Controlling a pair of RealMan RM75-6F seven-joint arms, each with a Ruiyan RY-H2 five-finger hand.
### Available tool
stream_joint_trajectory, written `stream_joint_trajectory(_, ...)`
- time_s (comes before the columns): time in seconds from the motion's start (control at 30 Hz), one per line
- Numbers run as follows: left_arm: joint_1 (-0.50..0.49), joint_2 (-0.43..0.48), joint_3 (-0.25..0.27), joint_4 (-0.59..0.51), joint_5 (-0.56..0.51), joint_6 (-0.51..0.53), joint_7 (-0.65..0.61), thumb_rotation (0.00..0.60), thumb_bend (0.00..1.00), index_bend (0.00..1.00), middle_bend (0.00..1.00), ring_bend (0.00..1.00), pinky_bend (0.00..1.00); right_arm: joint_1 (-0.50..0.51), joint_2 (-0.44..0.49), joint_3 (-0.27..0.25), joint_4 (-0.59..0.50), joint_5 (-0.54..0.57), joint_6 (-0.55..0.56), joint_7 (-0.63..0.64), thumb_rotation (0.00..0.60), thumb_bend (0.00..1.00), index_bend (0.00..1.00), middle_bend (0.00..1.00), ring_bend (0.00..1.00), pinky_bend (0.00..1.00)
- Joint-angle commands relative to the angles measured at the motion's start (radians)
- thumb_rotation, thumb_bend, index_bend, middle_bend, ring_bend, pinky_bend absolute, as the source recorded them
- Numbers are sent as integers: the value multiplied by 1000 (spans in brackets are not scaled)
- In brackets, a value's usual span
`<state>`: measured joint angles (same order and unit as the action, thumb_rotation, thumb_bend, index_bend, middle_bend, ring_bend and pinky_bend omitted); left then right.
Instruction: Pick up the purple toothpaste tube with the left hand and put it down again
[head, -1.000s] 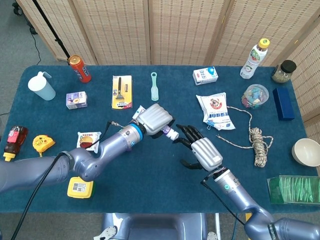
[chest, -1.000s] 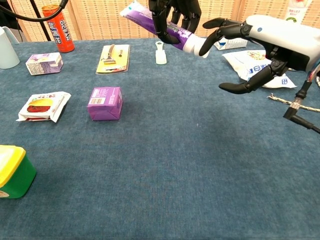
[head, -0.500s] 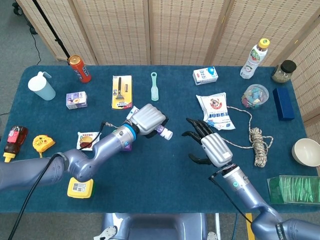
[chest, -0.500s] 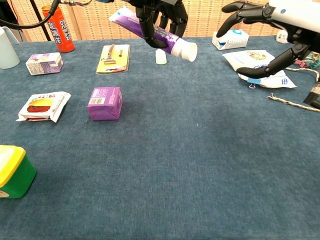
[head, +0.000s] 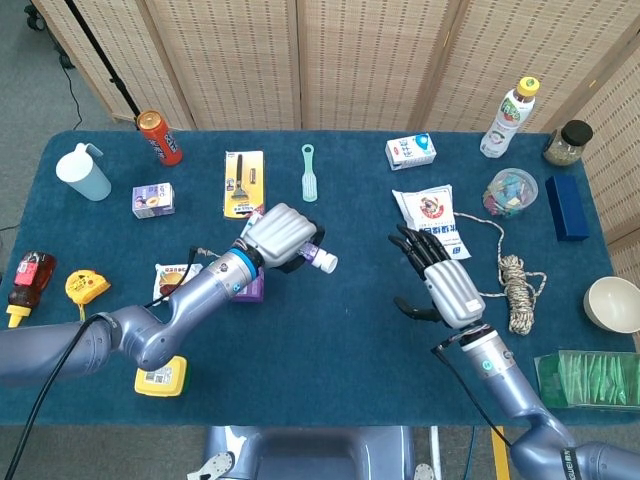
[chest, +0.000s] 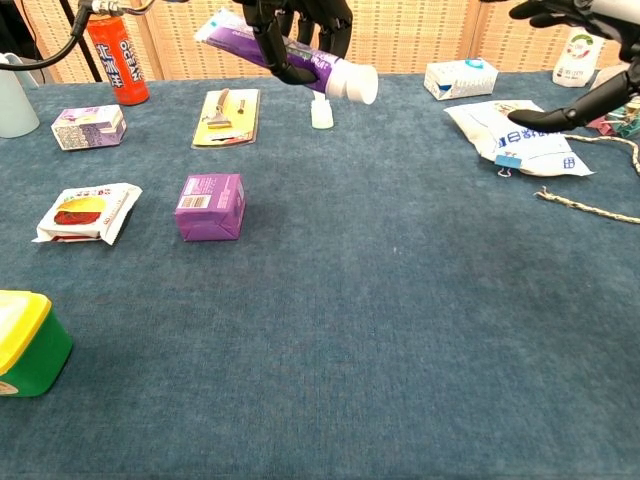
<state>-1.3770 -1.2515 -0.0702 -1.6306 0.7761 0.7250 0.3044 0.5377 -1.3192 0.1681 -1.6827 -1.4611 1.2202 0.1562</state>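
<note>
Since a second ago the left hand (head: 280, 236) has carried the purple toothpaste tube (chest: 290, 55) toward nine o'clock and away from the right hand (head: 445, 285), which has drawn off toward three o'clock — the two are now well apart.

What the coming set-down turns on: the tube is held clear of the blue surface (chest: 400, 330), above the patch between the purple box (chest: 210, 206) and the green scraper (head: 309, 170). Its long axis runs roughly nine to three in the chest view, the white cap (chest: 352, 83) at the three o'clock end and tilted slightly down, so that end would likely meet the cloth first on a straight descent. Only the left hand is near it.

Dark fingers (chest: 268, 40) of the left hand are wrapped around the tube's middle, gripping it firmly, with both ends sticking out. The right hand holds nothing; its fingers (head: 415, 250) are spread apart and hover near the white snack bag (head: 430, 222).
</note>
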Motion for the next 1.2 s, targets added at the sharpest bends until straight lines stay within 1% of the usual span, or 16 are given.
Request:
stream_joint_trajectory(0.03, 15, 5, -11, -7, -1, 5, -15, 600, 503, 504, 457, 420, 481, -10, -1, 5, -2, 11, 11, 25, 600, 327, 4, 0, 0, 0)
stream_joint_trajectory(0.3, 48, 20, -35, -14, 22, 8, -41, 600, 503, 503, 457, 421, 481, -31, -11, 27, 6, 44, 21, 181, 600, 327, 0, 0, 0, 0)
stream_joint_trajectory(0.33, 52, 20, -39, -14, 25, 8, -46, 600, 503, 503, 457, 421, 481, -34, -13, 31, 7, 50, 22, 209, 592, 327, 0, 0, 0, 0)
stream_joint_trajectory(0.4, 57, 21, -45, -12, 27, 5, -52, 600, 503, 502, 457, 422, 481, -39, -17, 38, 12, 59, 23, 249, 547, 327, 0, 0, 0, 0)
stream_joint_trajectory(0.5, 65, 21, -54, -7, 29, 2, -59, 600, 503, 502, 457, 423, 481, -44, -25, 50, 18, 80, 16, 324, 416, 310, 0, 0, 0, 0)
stream_joint_trajectory(0.53, 67, 21, -57, -6, 29, 1, -60, 600, 503, 502, 457, 423, 481, -45, -29, 57, 17, 90, 10, 363, 361, 279, 0, 0, 0, 0)
stream_joint_trajectory(0.63, 69, 23, -64, -4, 28, -2, -60, 600, 503, 502, 457, 424, 481, -50, -33, 74, 16, 112, -5, 466, 285, 201, 0, 0, 0, 0)
stream_joint_trajectory(0.67, 69, 23, -66, -4, 27, -3, -59, 600, 503, 502, 457, 424, 481, -51, -34, 79, 16, 117, -8, 491, 273, 189, 0, 0, 0, 0)
stream_joint_trajectory(0.77, 70, 26, -77, -8, 23, 2, -55, 600, 503, 502, 458, 427, 481, -52, -40, 93, 25, 126, -20, 569, 159, 98, 0, 0, 0, 0)
stream_joint_trajectory(0.8, 70, 26, -81, -10, 21, 4, -53, 600, 503, 502, 459, 428, 481, -52, -43, 97, 28, 129, -24, 594, 108, 56, 0, 0, 0, 0)
stream_joint_trajectory(0.83, 70, 27, -85, -12, 19, 6, -53, 600, 503, 502, 460, 429, 481, -53, -44, 100, 28, 129, -26, 613, 80, 32, 0, 0, 0, 0)
stream_joint_trajectory(0.93, 66, 29, -93, -18, 9, 6, -43, 600, 503, 502, 469, 438, 486, -54, -49, 109, 30, 132, -36, 678, 40, 0, 0, 0, 0, 0)
stream_joint_trajectory(1.07, 55, 21, -97, -30, -8, 19, -8, 600, 503, 502, 488, 458, 517, -59, -64, 124, 33, 138, -33, 740, 21, 0, 0, 0, 0, 0)
stream_joint_trajectory(1.2, 43, 4, -99, -44, -35, 48, 35, 600, 503, 502, 502, 472, 525, -65, -83, 142, 33, 152, -18, 767, 12, 0, 0, 0, 0, 0)
